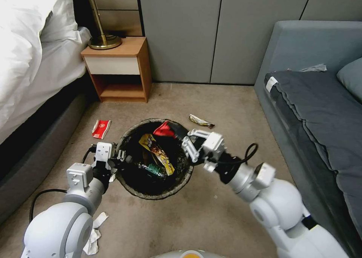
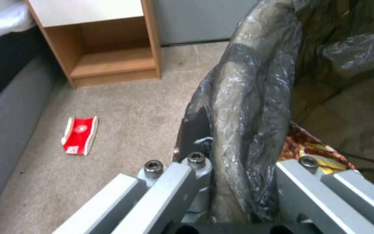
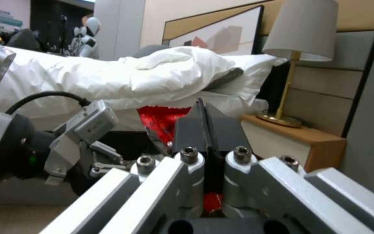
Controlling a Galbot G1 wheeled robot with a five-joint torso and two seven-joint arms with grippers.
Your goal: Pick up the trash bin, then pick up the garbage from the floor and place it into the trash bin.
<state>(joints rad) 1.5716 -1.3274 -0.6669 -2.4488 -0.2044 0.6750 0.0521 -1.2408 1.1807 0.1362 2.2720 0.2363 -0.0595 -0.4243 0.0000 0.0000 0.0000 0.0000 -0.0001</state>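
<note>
From my seat, open carpet (image 1: 226, 99) lies beyond the trash bin (image 1: 130, 186), toward the wall. The nightstand (image 1: 120, 67) and bed (image 1: 34, 73) close off the left, the sofa (image 1: 313, 111) the right. My left gripper (image 1: 120, 158) and right gripper (image 1: 180, 134) crowd the bin's mouth; wrappers (image 1: 156, 148) and a bottle (image 1: 152, 169) fill its bottom.

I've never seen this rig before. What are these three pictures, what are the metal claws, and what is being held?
One two-armed robot took all three: one camera on its head looking down, one on each wrist. The left gripper is clamped on the rim of the trash bin, which already holds a yellow wrapper and a bottle. The right gripper pinches a red wrapper over the bin's opening. On the carpet lie a red-and-white packet, another wrapper and white paper. A nightstand, bed and sofa stand around.
</note>
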